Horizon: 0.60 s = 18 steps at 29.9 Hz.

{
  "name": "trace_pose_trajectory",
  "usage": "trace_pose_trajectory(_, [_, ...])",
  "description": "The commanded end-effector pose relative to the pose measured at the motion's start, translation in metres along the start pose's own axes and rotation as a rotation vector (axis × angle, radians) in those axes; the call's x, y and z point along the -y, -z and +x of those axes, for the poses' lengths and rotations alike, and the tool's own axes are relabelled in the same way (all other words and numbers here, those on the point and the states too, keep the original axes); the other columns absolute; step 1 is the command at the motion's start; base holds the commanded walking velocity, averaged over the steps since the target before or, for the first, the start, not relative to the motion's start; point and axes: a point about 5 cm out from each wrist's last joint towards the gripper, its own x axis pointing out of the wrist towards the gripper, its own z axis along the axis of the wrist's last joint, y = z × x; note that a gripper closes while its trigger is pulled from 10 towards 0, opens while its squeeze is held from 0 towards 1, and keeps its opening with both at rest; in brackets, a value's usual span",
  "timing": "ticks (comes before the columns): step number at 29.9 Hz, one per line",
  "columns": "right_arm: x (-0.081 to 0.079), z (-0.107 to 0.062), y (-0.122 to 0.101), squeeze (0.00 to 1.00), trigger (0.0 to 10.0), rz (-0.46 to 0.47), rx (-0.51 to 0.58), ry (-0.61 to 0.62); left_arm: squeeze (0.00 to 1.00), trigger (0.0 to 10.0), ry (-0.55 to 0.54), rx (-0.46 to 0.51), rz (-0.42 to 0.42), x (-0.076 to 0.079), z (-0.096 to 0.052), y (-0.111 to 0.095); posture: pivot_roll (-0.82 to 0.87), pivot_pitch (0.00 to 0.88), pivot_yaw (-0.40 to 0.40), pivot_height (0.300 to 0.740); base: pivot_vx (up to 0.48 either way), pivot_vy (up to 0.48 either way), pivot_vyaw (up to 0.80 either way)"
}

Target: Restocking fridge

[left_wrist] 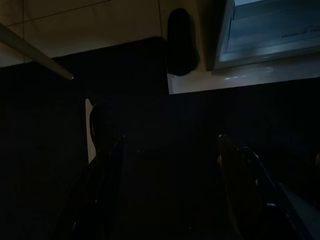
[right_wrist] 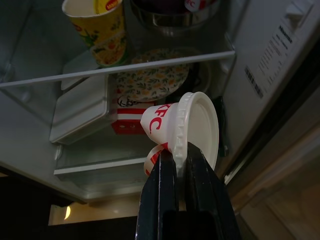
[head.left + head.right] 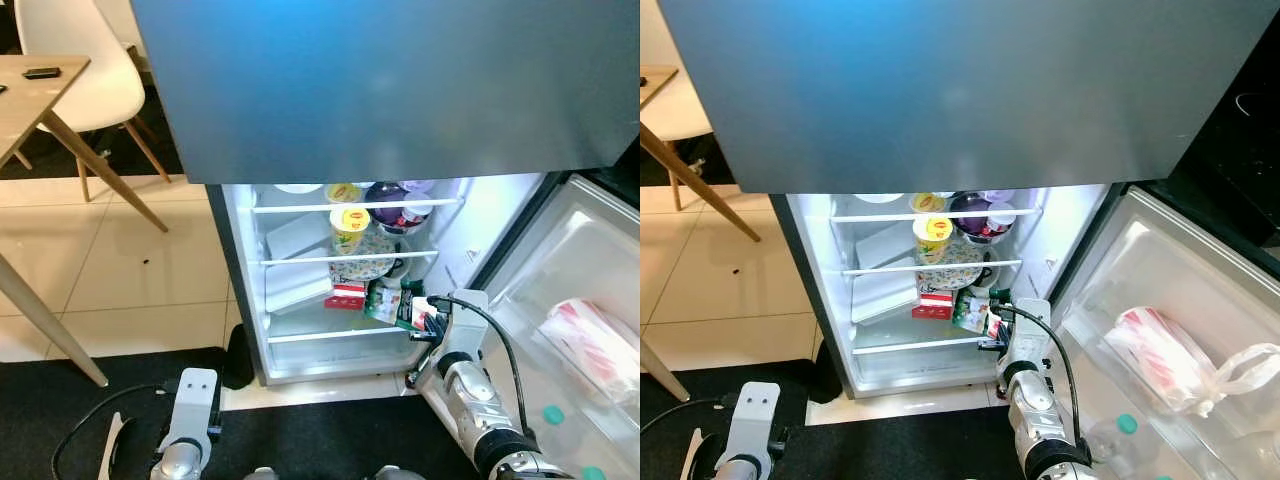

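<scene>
Head views. Fridge (image 3: 240,260), door open, lit inside. Top shelf: yellow cup (image 3: 349,226) at centre, dark bowl (image 3: 392,212) to its right, white box (image 3: 296,238) to its left. Middle shelf: patterned plate (image 3: 366,262), a second white box (image 3: 297,285) left of it. Lower shelf: red carton (image 3: 347,296) with a green packet (image 3: 384,303) to its right. Open door (image 3: 1160,300) on the right; its rack holds a red-and-white bag (image 3: 1165,355). My right gripper (image 3: 428,322) sits at the right end of the lower shelf, at the fridge mouth. My left arm (image 3: 190,420) hangs low over the black mat (image 3: 100,380). Far left: wooden table (image 3: 30,95) with a white chair (image 3: 75,60) behind it.

Left wrist view. Very dark. Left gripper (image 1: 170,190) with fingers apart, holding nothing, above the mat; fridge base beyond.

Right wrist view. Right gripper (image 2: 181,170) clamped on the rim of a white lidded cup (image 2: 185,130), red lettering, lying tipped on its side just outside the lower shelf. Red carton and plate behind it, yellow cup above.
</scene>
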Motion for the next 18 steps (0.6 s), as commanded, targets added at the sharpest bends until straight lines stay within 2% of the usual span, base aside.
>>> trace_pose_trajectory(1, [0.0034, -0.0004, 0.0006, 0.0, 10.0, -0.011, -0.002, 0.012, 0.0, 10.0, 0.012, -0.012, 0.006, 0.0065, -0.001, 0.0041, 0.02, 0.016, -0.049, 0.74, 0.0, 0.0, 0.0])
trace_pose_trajectory(4, [0.0034, -0.0004, 0.0019, 0.0, 10.0, -0.019, -0.008, 0.013, 0.0, 10.0, 0.011, -0.012, 0.008, 0.0061, -0.0008, 0.0048, 0.02, 0.017, -0.048, 0.74, 0.0, 0.0, 0.0])
trace_pose_trajectory(11, [0.001, -0.0008, 0.0029, 0.0, 10.0, -0.044, -0.006, 0.008, 0.0, 10.0, 0.015, -0.014, 0.014, 0.0072, -0.0013, 0.0064, 0.02, 0.022, -0.05, 0.7, 0.0, 0.0, 0.0])
trace_pose_trajectory(18, [0.0003, -0.0011, 0.0042, 0.0, 10.0, -0.056, -0.01, 0.004, 0.0, 10.0, 0.015, -0.017, 0.015, 0.0073, -0.0016, 0.0075, 0.03, 0.025, -0.05, 0.68, 0.0, 0.0, 0.0])
